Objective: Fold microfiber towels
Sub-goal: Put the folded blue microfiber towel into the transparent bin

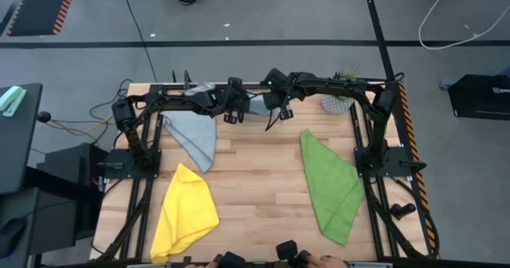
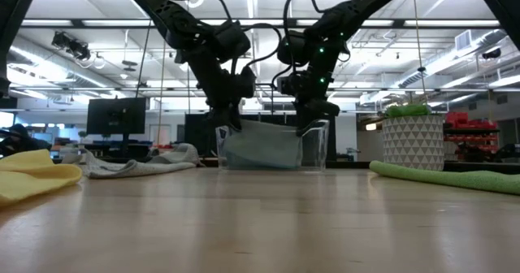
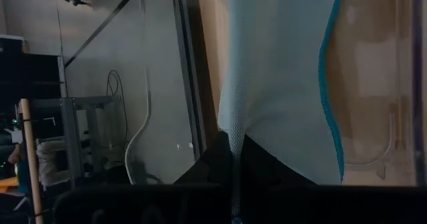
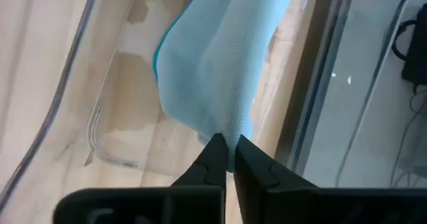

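A light blue towel [image 2: 262,145], folded, hangs inside a clear plastic bin [image 2: 322,147] at the table's far edge. My left gripper [image 2: 229,124] is shut on its upper left end and my right gripper [image 2: 312,123] on its upper right end. A grey towel [image 1: 194,138] lies at the left, and a yellow towel [image 1: 185,210] lies near the front left. A green towel [image 1: 331,184] lies spread at the right. My left gripper pinches the light blue towel's upper end [image 3: 235,139] between its two fingers, slanting down from the table's left. The cloth gathers into a crease at the fingers and hangs below them into the bin. My right gripper pinches the towel's other upper end [image 4: 227,132] between its fingertips, pointing steeply down. The cloth bunches at the tips and hangs below them inside the bin's walls.
A white patterned plant pot [image 2: 413,141] stands at the far right, next to the bin. The arms' frames and cables run along the table's left and right sides. Bare wood [image 1: 255,188] lies between the yellow and green towels.
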Robot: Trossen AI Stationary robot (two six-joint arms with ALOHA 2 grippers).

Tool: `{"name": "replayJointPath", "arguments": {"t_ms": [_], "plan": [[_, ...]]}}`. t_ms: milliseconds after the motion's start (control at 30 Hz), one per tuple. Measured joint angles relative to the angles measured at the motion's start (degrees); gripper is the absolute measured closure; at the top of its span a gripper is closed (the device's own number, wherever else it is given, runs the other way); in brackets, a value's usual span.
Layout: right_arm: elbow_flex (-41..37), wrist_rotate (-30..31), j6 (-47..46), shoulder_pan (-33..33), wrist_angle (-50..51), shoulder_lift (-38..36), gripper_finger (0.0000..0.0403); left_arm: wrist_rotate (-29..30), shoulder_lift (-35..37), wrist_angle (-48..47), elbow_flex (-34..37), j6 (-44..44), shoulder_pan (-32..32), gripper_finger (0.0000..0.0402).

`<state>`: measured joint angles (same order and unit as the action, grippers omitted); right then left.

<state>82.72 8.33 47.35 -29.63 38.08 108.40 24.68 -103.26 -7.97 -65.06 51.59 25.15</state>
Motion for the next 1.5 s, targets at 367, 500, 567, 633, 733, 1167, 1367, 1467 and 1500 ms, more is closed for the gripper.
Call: {"name": "replayJointPath", "arguments": {"t_ms": [367,500,567,633,733,1167,1367,1467,1500], "plan": [[0.11,-9.9,-4.6,-3.15,-0.45,-5.22,0.0394,-5.28,2.29,-4.75,-2.49,-4.35,2.04,0.0393],[0.15,-19.82,-10.21,-5.86,-0.41,-7.82,0.0389,-18.72,2.77,-12.58,-7.61,-13.2,5.06,0.0393],[0.17,-22.54,-12.77,-6.94,-0.38,-7.9,0.0391,-21.77,2.82,-13.4,-8.92,-16.41,6.51,0.0393],[0.17,-23.58,-14.89,-7.65,0.0,-7.36,0.0392,-23.34,2.84,-13.72,-9.4,-19.51,7.78,0.0393],[0.19,-23.91,-18.57,-8.01,0.01,-5.64,0.039,-25.31,2.5,-15.29,-9.53,-22.93,9.47,0.0393],[0.2,-29.62,-32.85,-8.54,1.56,-4.46,0.039,-26.42,0.37,-19.95,-10.37,-26.69,8.93,0.0393],[0.15,-29.55,-36.49,-8.78,0.92,-3.47,0.0389,-27.93,-1.73,-19.54,-10.4,-27.34,9.54,0.0393],[0.15,-28.33,-37.26,-9.07,0.96,-3.17,0.0389,-28.13,-2.98,-18.18,-10.4,-29.23,10.44,0.039],[0.14,-27.73,-37.32,-9.26,1.08,-3.11,0.0389,-27.78,-3.4,-17.06,-10.4,-29.9,10.65,0.0384]]}}
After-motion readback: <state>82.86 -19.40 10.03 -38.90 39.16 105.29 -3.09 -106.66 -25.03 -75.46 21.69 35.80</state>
